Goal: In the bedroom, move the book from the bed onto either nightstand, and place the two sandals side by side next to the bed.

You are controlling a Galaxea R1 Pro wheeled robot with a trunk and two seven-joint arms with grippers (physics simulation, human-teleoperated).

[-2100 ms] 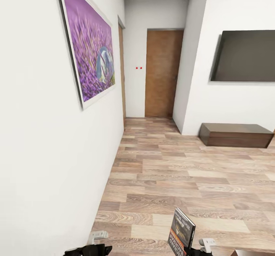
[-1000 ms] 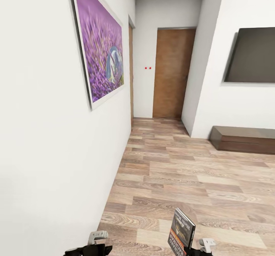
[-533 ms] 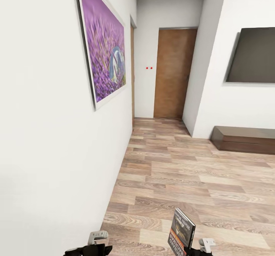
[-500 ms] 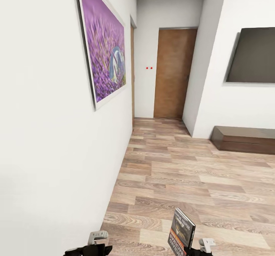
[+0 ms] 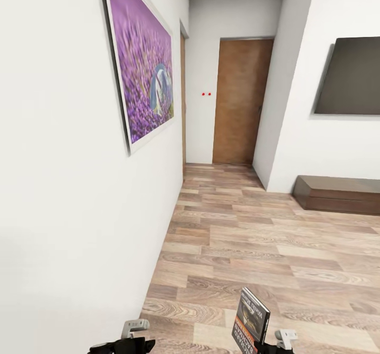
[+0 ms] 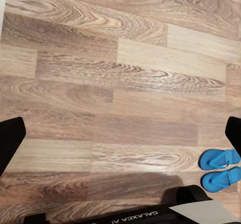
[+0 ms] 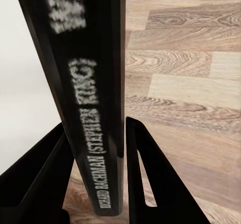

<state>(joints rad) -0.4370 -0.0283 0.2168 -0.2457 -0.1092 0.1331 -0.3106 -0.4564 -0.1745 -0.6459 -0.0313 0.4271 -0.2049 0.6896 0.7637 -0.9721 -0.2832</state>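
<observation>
The book (image 5: 252,319), a dark paperback with an orange-brown picture, stands upright at the bottom of the head view, and my right gripper (image 5: 272,347) is shut on its lower edge. In the right wrist view its dark spine (image 7: 85,83) with white lettering is clamped between the two black fingers of the right gripper (image 7: 97,128). My left gripper (image 5: 126,342) hangs low at the bottom left; in the left wrist view its fingers (image 6: 10,138) stand far apart, open and empty, above the plank floor. Two blue sandals (image 6: 220,169) lie side by side on the floor beside my base.
A white wall with a purple painting (image 5: 145,74) runs close along my left. A brown door (image 5: 240,100) closes the far end of the passage. A black TV (image 5: 351,76) hangs at the right above a long dark brown bench (image 5: 338,194). Wood-plank floor (image 5: 253,238) stretches ahead.
The whole head view has shifted a little, so the camera moved. The book stays in the right gripper and both arms keep their pose.
</observation>
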